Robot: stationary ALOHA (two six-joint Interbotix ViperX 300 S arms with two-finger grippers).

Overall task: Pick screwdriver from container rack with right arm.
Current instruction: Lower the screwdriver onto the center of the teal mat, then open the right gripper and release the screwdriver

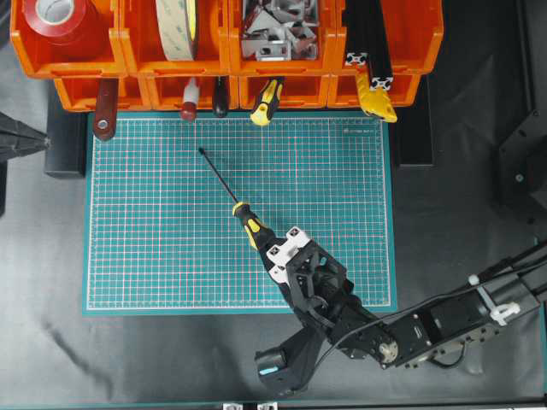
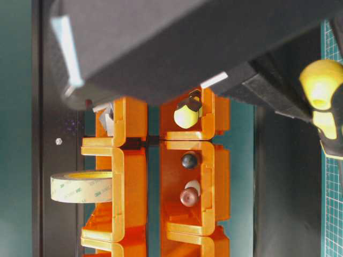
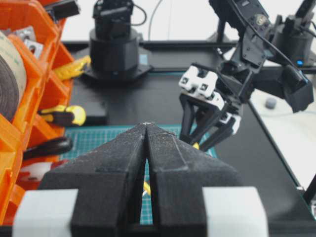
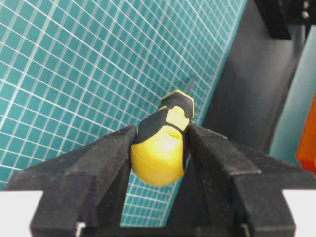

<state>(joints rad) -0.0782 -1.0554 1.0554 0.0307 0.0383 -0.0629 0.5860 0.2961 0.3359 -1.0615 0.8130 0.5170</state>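
The screwdriver [image 1: 250,224] has a chunky yellow-and-black handle and a thin dark shaft that points up-left over the green mat, toward the container rack [image 1: 128,64]. My right gripper [image 1: 272,248] is shut on the butt end of the handle. In the right wrist view both fingers press the sides of the yellow handle of the screwdriver [image 4: 160,148]. I cannot tell whether the shaft tip touches the mat. My left gripper [image 3: 146,126] is shut with nothing in it. It points toward the right gripper [image 3: 205,140] from the left side.
The orange rack [image 2: 134,176] runs along the back edge of the green cutting mat [image 1: 162,248]. It holds a shorter yellow-and-black screwdriver [image 1: 267,101], a red-handled tool [image 1: 106,107], tape rolls [image 1: 179,26] and metal brackets [image 1: 275,32]. Black table surrounds the mat.
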